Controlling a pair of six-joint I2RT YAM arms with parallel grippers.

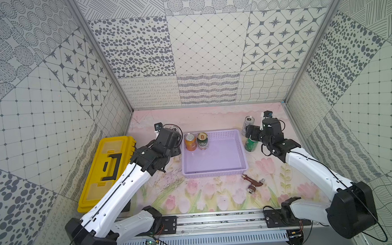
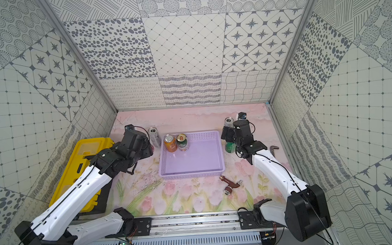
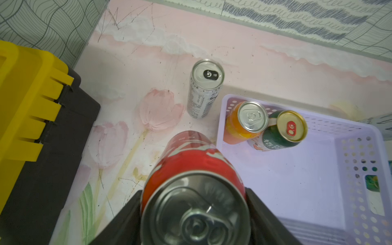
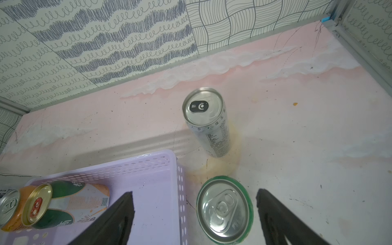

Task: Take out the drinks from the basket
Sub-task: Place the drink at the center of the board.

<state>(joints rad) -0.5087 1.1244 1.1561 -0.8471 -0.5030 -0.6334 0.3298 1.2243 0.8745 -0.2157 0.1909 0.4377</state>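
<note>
This looks like a robot lab, not a home or a shop. A left arm (image 1: pixel 115 191) and a right arm (image 1: pixel 309 167), both white and black, are bolted to a metal rail (image 1: pixel 219 218) at the front of the counter (image 1: pixel 206 197). A small circuit board (image 1: pixel 150 243) with loose wires hangs below the rail. Walls (image 1: pixel 209 45) close the counter in like a box. They are flat panels with grey dots, stars, squiggles and lines, held by metal posts (image 1: pixel 97 52). The counter is covered with a picture of pink tulips. On it sit things that do not go together: a yellow toolbox (image 1: pixel 100 171), a lilac basket (image 1: pixel 214 173), drink cans (image 1: pixel 190 142) and a brown tap part (image 1: pixel 252 182).
</note>
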